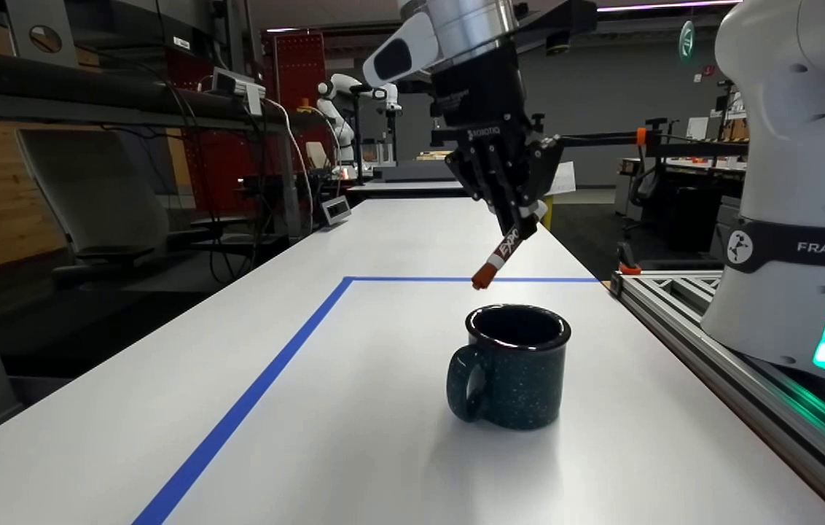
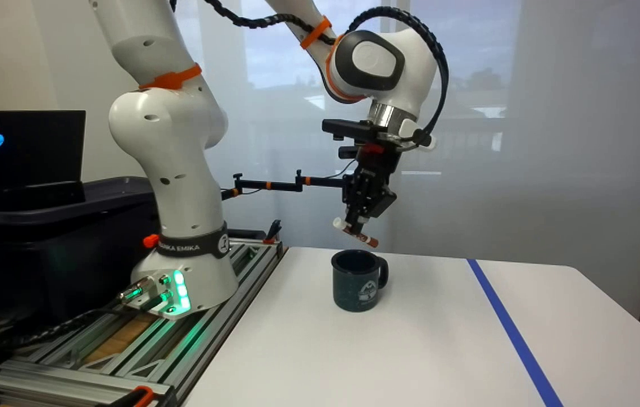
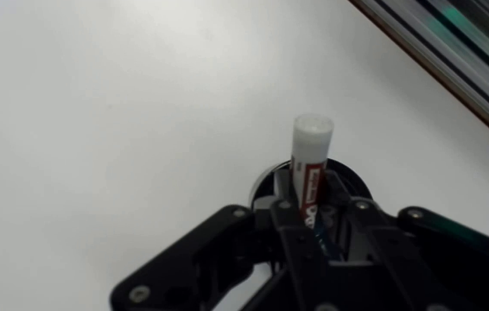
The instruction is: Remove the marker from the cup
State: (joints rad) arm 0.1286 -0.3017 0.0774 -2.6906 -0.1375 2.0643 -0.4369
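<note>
Marker (image 1: 506,246) hangs tilted above the upright cup (image 1: 523,379), apart from it. The gripper (image 3: 309,185) grasps the marker.

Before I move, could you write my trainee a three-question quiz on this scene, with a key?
1. Fill in: the gripper holds the ____, while the cup stands upright on the table.
2. True or false: the held item is inside the cup.
3. Choose: the held item's lower end is (a) white, (b) reddish-brown, (c) green.

Key: 1. marker; 2. false, it is out of the cup, in the air; 3. b.
</note>
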